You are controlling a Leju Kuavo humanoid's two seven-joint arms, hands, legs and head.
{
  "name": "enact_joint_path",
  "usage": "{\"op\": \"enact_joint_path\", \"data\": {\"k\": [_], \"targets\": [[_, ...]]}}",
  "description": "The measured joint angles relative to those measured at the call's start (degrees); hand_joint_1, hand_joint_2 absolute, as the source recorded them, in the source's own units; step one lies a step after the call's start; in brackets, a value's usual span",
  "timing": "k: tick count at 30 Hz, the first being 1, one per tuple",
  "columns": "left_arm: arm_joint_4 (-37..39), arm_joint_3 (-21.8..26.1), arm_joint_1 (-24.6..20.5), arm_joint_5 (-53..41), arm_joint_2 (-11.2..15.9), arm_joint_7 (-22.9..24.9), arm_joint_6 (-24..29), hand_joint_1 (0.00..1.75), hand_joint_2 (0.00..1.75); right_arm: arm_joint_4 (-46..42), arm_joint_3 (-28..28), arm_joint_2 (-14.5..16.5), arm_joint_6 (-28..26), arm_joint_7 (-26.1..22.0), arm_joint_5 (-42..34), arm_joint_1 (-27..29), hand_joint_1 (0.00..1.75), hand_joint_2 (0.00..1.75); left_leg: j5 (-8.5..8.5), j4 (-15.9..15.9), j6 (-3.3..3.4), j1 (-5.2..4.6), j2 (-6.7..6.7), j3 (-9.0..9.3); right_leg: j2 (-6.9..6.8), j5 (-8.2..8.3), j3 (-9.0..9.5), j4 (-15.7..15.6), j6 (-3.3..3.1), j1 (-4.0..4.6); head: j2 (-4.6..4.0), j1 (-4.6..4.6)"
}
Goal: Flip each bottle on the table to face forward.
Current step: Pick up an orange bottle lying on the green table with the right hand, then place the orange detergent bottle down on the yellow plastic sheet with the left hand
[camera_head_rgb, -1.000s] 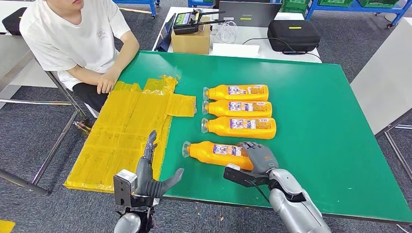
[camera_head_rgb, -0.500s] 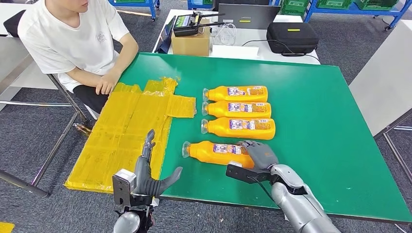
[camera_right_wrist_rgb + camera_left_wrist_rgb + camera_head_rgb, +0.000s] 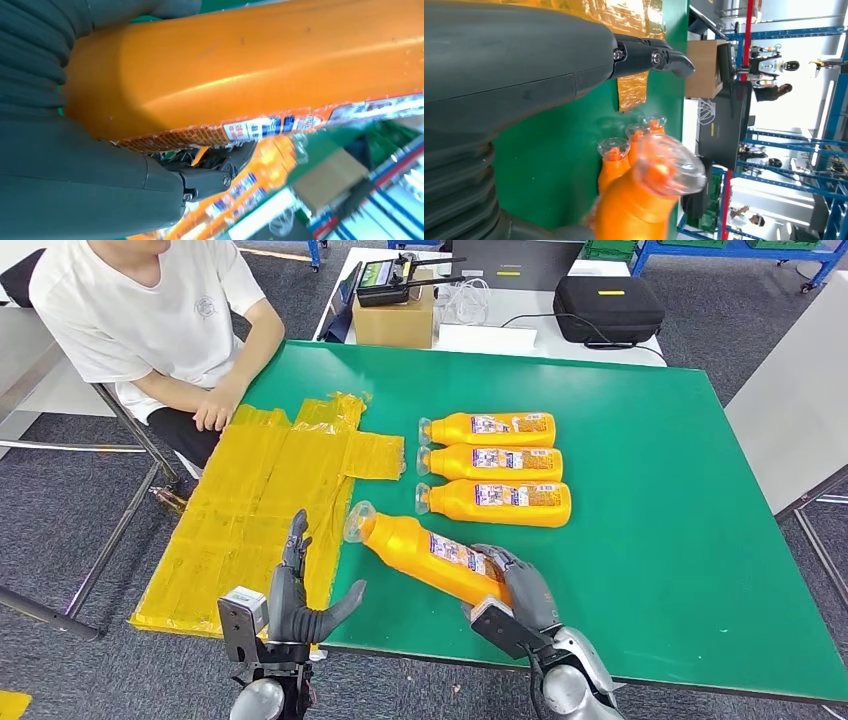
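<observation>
Three orange bottles lie side by side on the green table, clear caps to the left, labels up. My right hand grips the base end of a fourth orange bottle and holds it tilted, cap raised toward the left. In the right wrist view that bottle fills most of the frame with my fingers wrapped under its label edge. My left hand hovers open at the table's front edge, left of the held bottle. The left wrist view shows the lifted bottle's clear cap close by.
A crinkled yellow plastic sheet covers the table's left part. A person in a white shirt sits at the left corner, hands together beside the sheet. Behind the table stand a cardboard box and a black case.
My right hand has drawn back toward me and lifted the fourth bottle off the table; its cap end has swung up and to the left. The left hand barely moved.
</observation>
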Motion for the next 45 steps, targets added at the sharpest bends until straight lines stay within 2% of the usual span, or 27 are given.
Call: {"op": "enact_joint_path", "data": {"k": [4,10,17,22,30,41,42,44,45], "targets": [[-0.4,0.0,0.0,2.9,-0.1,1.1,-0.3,0.0,1.75,-4.4,-2.8,2.1,-1.7,-2.8,-4.6,2.3,1.74,1.75,0.0,0.0,0.0,-0.02,-0.04,-0.14,-0.02,0.0,-0.14,0.0,0.0,-0.02,0.0,0.0],[-0.5,-1.0,0.0,5.9,0.1,3.2,-4.9,0.0,1.75,-12.7,-6.8,6.2,-3.8,-6.6,-11.4,5.8,1.75,1.75,0.0,0.0,0.0,0.0,-0.02,-0.28,-0.02,0.0,-0.29,0.0,0.0,0.01,0.0,0.0],[-0.5,-3.2,-0.1,2.6,1.0,3.1,-7.8,0.0,1.75,-16.8,-7.1,10.3,-3.7,-8.7,-13.9,8.0,1.75,1.75,0.0,0.0,0.0,0.0,-0.01,-0.31,-0.02,0.0,-0.3,0.0,0.0,0.0,0.0,0.01],[-0.5,-4.7,-0.7,4.5,1.2,1.3,-12.9,0.0,1.75,-16.2,-3.8,12.0,-2.5,-8.9,-13.6,7.9,1.75,1.75,0.0,0.0,0.0,0.0,-0.01,-0.31,-0.02,0.0,-0.3,0.0,0.0,0.01,0.01,0.01],[-2.3,-6.4,-1.7,8.2,1.2,0.4,-19.3,0.0,1.75,-9.2,4.9,12.3,-4.0,-10.9,-9.3,6.1,1.75,1.75,0.0,0.0,0.0,0.01,-0.03,-0.34,-0.04,0.0,-0.31,0.0,0.0,0.01,0.0,0.02],[-3.3,-6.6,-2.0,8.2,1.7,1.3,-21.3,0.0,1.75,-4.3,9.5,12.4,-5.1,-9.8,-7.7,3.7,1.75,1.75,0.0,0.0,0.0,0.01,-0.03,-0.34,-0.04,0.0,-0.33,0.0,0.0,0.01,0.0,0.0],[-3.3,-6.6,-2.1,8.2,1.7,1.5,-21.4,0.31,1.75,-4.0,9.7,12.4,-5.1,-9.8,-7.7,3.6,1.75,1.75,0.0,0.0,0.0,0.01,-0.03,-0.34,-0.04,0.0,-0.33,0.0,0.0,0.01,0.0,0.01],[-3.2,-6.5,-2.3,8.9,1.7,2.3,-22.1,1.18,1.75,-3.6,10.0,12.4,-5.2,-9.7,-7.7,3.4,1.75,1.75,0.0,0.0,0.0,0.01,-0.02,-0.34,-0.04,0.0,-0.33,0.0,0.0,0.01,0.0,0.01],[-3.0,-6.4,-2.4,9.5,1.7,2.8,-22.7,1.62,1.75,-3.3,10.1,12.4,-5.2,-9.8,-7.7,3.3,1.68,1.75,0.0,0.0,0.0,0.01,-0.02,-0.34,-0.04,0.0,-0.33,0.0,0.0,0.01,0.0,0.01]]}}
